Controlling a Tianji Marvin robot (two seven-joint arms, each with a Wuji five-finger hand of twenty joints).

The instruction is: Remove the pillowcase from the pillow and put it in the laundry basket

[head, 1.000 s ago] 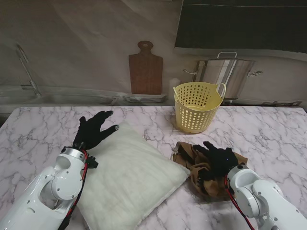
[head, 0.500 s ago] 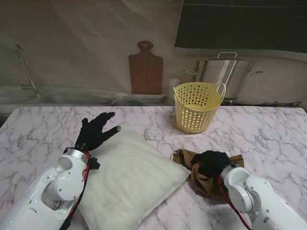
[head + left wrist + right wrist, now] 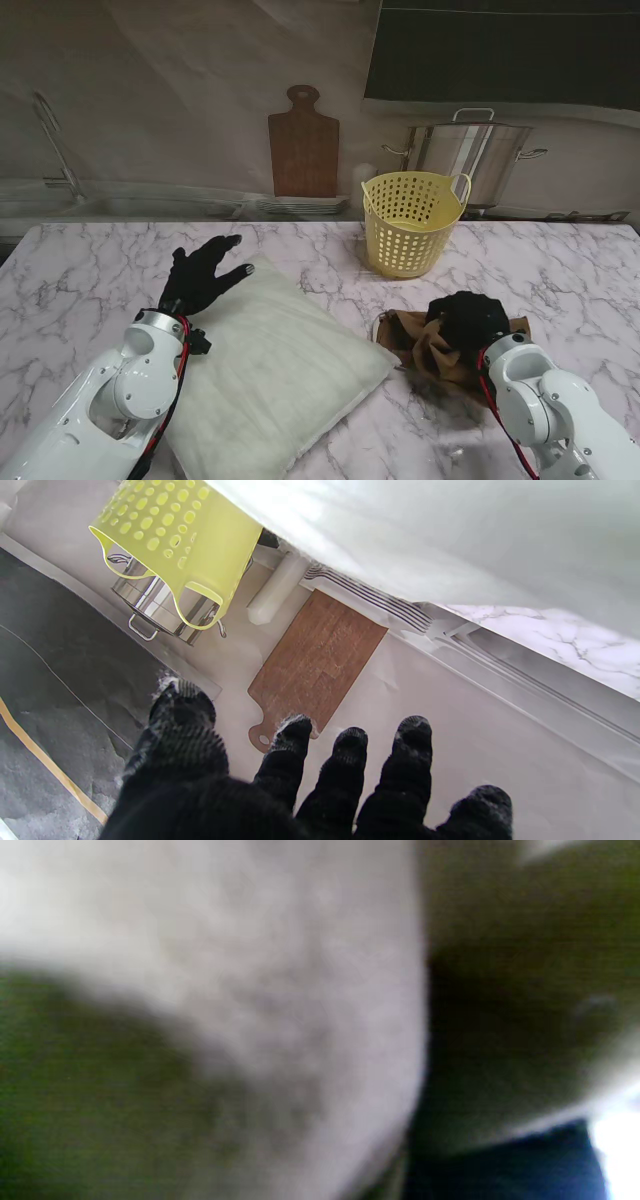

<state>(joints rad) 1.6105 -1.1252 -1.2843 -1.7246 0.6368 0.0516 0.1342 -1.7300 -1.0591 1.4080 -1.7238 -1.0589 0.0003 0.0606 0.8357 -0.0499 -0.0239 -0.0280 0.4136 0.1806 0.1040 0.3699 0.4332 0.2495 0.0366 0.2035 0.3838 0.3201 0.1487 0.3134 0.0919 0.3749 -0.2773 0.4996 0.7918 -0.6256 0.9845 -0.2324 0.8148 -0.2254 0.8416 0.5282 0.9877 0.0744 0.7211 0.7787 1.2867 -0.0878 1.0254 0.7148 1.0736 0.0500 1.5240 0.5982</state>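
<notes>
The bare white pillow (image 3: 275, 365) lies on the marble table at centre left. To its right sits the brown pillowcase (image 3: 425, 345), crumpled in a heap. My right hand (image 3: 466, 318) in its black glove is shut on the pillowcase, bunching the cloth up off the table. The right wrist view is a blur of brown cloth (image 3: 100, 1090) pressed close to the lens. My left hand (image 3: 203, 275) is open with fingers spread, at the pillow's far left corner. The yellow laundry basket (image 3: 411, 223) stands upright beyond the pillowcase; it also shows in the left wrist view (image 3: 190, 530).
A wooden cutting board (image 3: 303, 145) leans on the back wall, and a steel stockpot (image 3: 470, 150) stands behind the basket. A sink (image 3: 60, 195) is at the far left. The table's right side shows bare marble (image 3: 570, 280).
My right hand has closed on the pillowcase, gathered it and lifted it slightly and to the right. The left hand has stayed open by the pillow, shifting only a little.
</notes>
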